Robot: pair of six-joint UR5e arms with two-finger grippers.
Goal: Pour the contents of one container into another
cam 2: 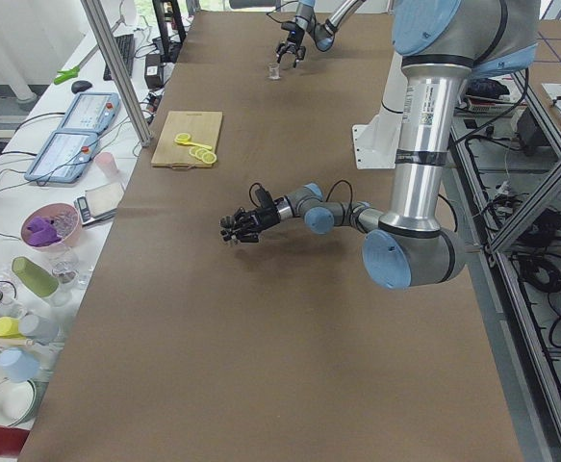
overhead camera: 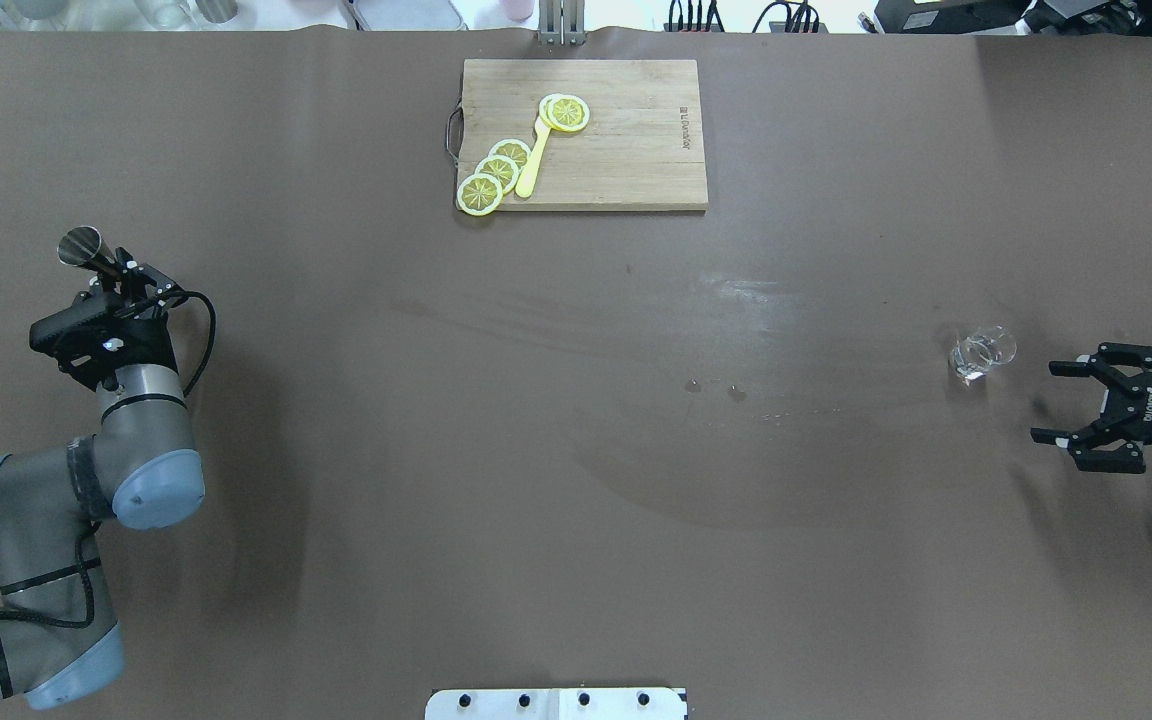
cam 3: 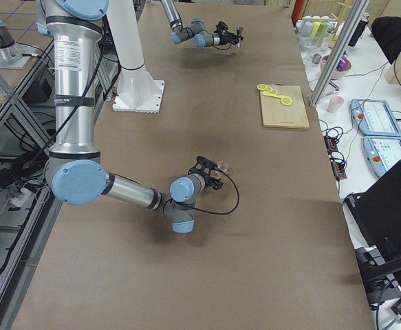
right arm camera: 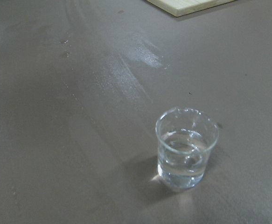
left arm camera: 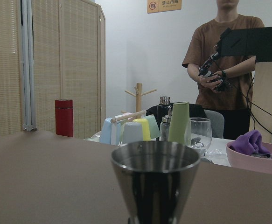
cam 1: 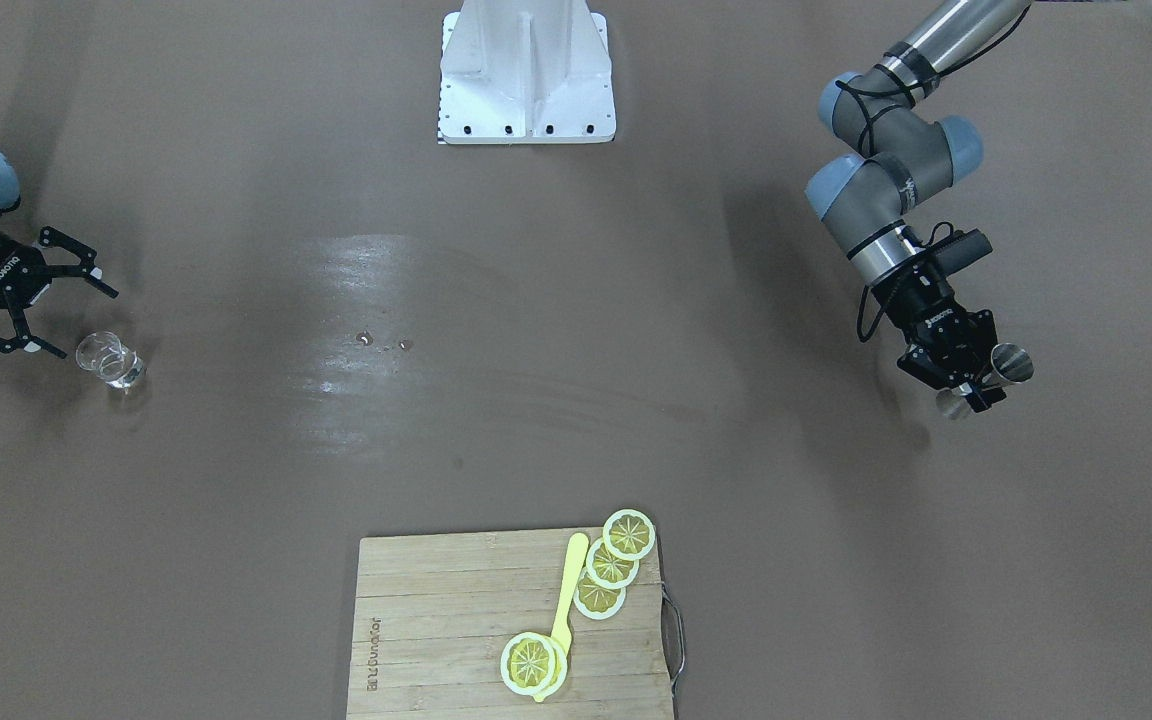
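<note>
The left gripper (overhead camera: 128,275) sits at the left edge of the overhead view, closed on the waist of a steel jigger (overhead camera: 82,246). In the left wrist view the jigger (left arm camera: 155,183) stands upright with its open mouth on top; whether it holds any liquid cannot be told. From the side view it appears to be held just clear of the brown surface (overhead camera: 576,480), though the angle is poor.

The right gripper (overhead camera: 1048,403) is at the far right of the overhead view, its jaws spread wide and holding nothing. Just beside it, not touching, a small glass beaker (overhead camera: 982,355) stands upright on the surface; the right wrist view shows the beaker (right arm camera: 186,150) partly filled with clear liquid.

The two containers are well apart, at opposite ends of the surface. At the top centre of the overhead view lies a wooden cutting board (overhead camera: 626,150) with lemon slices (overhead camera: 496,172) and a yellow utensil (overhead camera: 532,165) on it. A few droplets (overhead camera: 716,388) mark the surface near the middle.
</note>
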